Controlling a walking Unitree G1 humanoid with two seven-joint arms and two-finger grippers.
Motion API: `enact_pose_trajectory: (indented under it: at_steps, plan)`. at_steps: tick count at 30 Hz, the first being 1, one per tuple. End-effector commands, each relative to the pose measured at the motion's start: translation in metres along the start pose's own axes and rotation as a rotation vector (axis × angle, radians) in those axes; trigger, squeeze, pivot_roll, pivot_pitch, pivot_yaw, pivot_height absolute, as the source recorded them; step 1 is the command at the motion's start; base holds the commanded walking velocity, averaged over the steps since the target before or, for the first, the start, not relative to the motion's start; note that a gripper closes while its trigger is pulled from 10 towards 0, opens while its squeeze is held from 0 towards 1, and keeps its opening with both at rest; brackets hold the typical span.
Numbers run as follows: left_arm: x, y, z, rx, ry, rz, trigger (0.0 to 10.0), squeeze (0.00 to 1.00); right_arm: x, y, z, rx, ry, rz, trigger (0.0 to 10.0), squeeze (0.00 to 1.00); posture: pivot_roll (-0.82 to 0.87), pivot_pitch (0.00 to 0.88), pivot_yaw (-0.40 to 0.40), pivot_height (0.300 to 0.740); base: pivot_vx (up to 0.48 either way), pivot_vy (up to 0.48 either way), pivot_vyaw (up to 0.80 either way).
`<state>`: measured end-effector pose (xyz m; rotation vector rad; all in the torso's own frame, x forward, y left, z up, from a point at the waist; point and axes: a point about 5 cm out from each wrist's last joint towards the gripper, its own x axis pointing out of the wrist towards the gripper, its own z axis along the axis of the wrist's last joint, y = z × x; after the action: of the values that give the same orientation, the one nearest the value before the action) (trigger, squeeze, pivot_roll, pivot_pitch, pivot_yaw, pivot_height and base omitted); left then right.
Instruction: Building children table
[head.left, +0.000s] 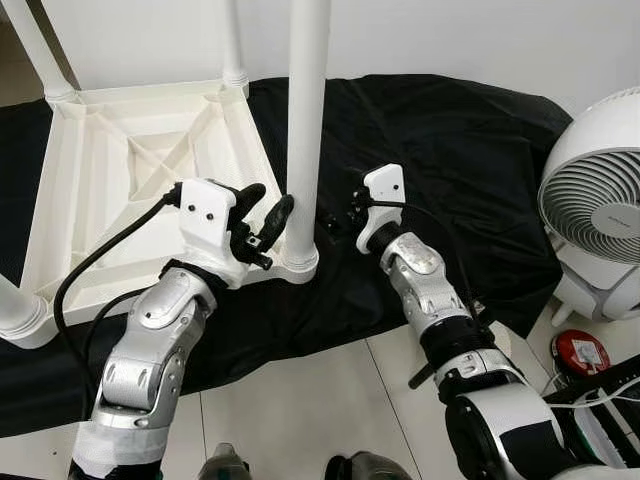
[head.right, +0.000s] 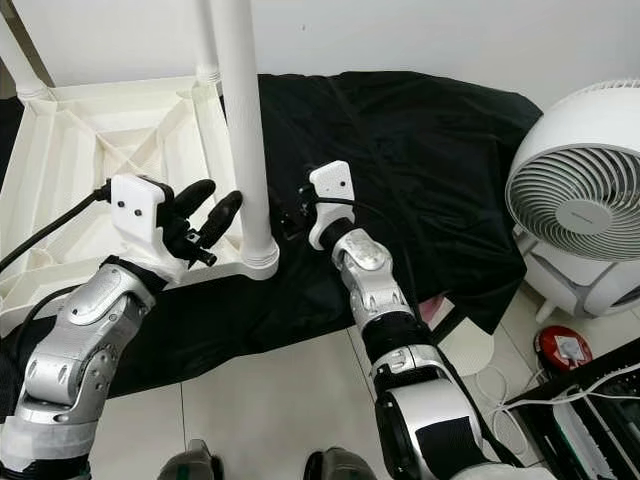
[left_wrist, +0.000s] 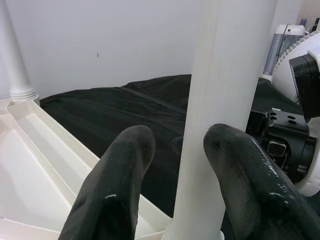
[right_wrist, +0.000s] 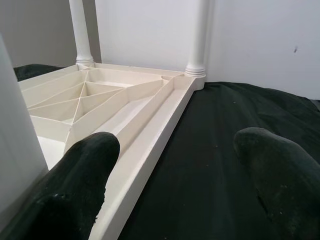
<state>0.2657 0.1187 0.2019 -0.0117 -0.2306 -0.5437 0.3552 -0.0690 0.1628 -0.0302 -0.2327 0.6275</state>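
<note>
A white plastic children's table (head.left: 130, 170) lies upside down on a black cloth (head.left: 450, 140), its legs pointing up. The near right leg (head.left: 305, 120) stands in its corner socket. My left gripper (head.left: 268, 205) is open just left of this leg near its base, and in the left wrist view the leg (left_wrist: 225, 100) rises just beyond the two black fingers (left_wrist: 120, 180). My right gripper (head.right: 290, 222) is open low on the leg's other side, over the cloth. In the right wrist view its fingers (right_wrist: 80, 185) are wide apart, with the table's underside (right_wrist: 100, 105) ahead.
A white fan (head.left: 595, 210) stands on the floor at the right, with a small red round object (head.left: 580, 352) in front of it. A dark rack with cables (head.right: 590, 410) is at the lower right. A white wall runs behind the table, and tiled floor (head.left: 300, 400) lies before the cloth.
</note>
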Motion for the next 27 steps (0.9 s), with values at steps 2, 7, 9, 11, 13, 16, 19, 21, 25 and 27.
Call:
enact_pose_trajectory:
  at_steps: [2,7,9,11,13,16,19,21,25,27]
  plan:
    - [-0.001,-0.006,0.001,-0.016,0.008,-0.043,10.0,0.0,0.005,0.032,-0.012,0.021,0.033,0.122,10.0,0.0,0.12,0.041,-0.033,0.74,0.0,0.0,0.0]
    - [-0.007,-0.001,0.001,-0.023,0.018,-0.061,10.0,0.0,0.005,0.036,-0.013,0.024,0.033,0.13,10.0,0.0,0.12,0.045,-0.034,0.74,0.0,0.0,0.0]
    - [-0.008,0.006,0.0,0.001,0.032,-0.029,10.0,0.0,0.005,0.036,-0.014,0.023,0.034,0.129,10.0,0.0,0.12,0.05,-0.032,0.74,0.0,0.0,0.0]
    - [-0.008,0.011,0.0,0.019,0.042,-0.004,10.0,0.0,0.005,0.036,-0.014,0.022,0.035,0.128,10.0,0.0,0.12,0.05,-0.032,0.74,0.0,0.0,0.0]
    - [-0.008,0.024,-0.004,0.064,0.075,0.088,10.0,0.0,0.005,0.037,-0.014,0.026,0.033,0.121,10.0,0.0,0.12,0.056,-0.035,0.74,0.0,0.0,0.0]
    - [-0.009,0.03,-0.006,0.08,0.089,0.13,10.0,0.0,0.004,0.036,-0.015,0.029,0.03,0.101,10.0,0.0,0.12,0.057,-0.036,0.74,0.0,0.0,0.0]
    - [-0.01,0.035,-0.009,0.097,0.106,0.172,10.0,0.0,0.002,0.032,-0.015,0.027,0.026,0.063,10.0,0.0,0.12,0.057,-0.038,0.74,0.0,0.0,0.0]
    - [-0.011,0.036,-0.009,0.101,0.108,0.183,10.0,0.0,0.0,0.028,-0.015,0.022,0.021,0.027,10.0,0.0,0.12,0.058,-0.043,0.74,0.0,0.0,0.0]
    - [-0.012,0.038,-0.01,0.113,0.118,0.204,10.0,0.0,-0.01,0.01,-0.015,0.02,0.013,-0.093,10.0,0.0,0.13,0.06,-0.053,0.74,0.0,0.0,0.0]
    - [-0.014,0.04,-0.013,0.124,0.131,0.224,10.0,0.0,-0.017,0.0,-0.015,0.018,0.007,-0.164,10.0,0.0,0.13,0.06,-0.053,0.74,0.0,0.0,0.0]
